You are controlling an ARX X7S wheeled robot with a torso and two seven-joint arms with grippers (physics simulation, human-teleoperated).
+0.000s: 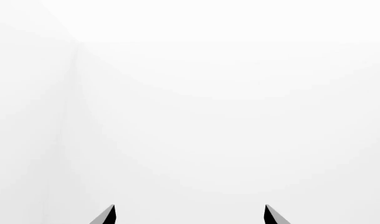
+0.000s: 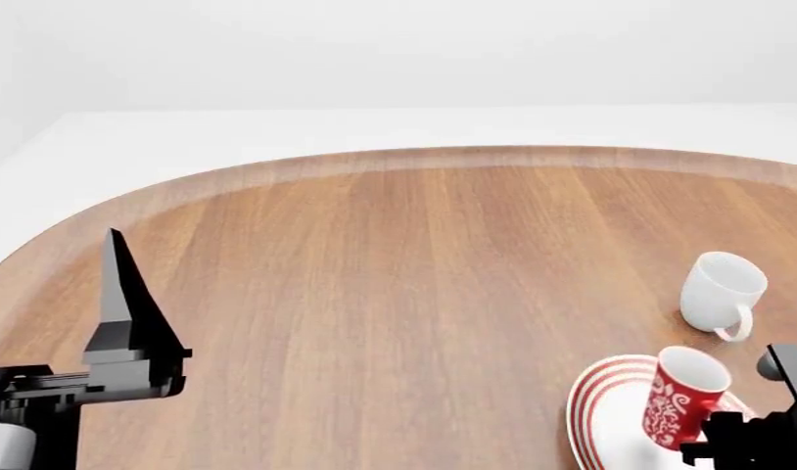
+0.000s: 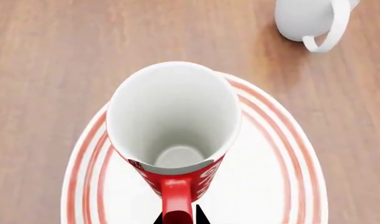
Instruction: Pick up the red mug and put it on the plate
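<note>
1. The red mug (image 3: 171, 140) is sitting over the plate (image 3: 271, 182), and its white inside is facing up toward the right wrist camera.
2. The right hand (image 3: 177, 219) is pinching the mug's red handle (image 3: 175, 203) between its dark fingertips.
3. The plate with red rings is lying on the wooden bench (image 2: 398, 284), near the bench's right side in the head view.
4. A plain white mug (image 2: 720, 294) is standing on the bench just past the plate, apart from it.
5. The left hand (image 1: 190, 215) is pointing at a blank white wall, with its two fingertips spread wide apart.
</note>
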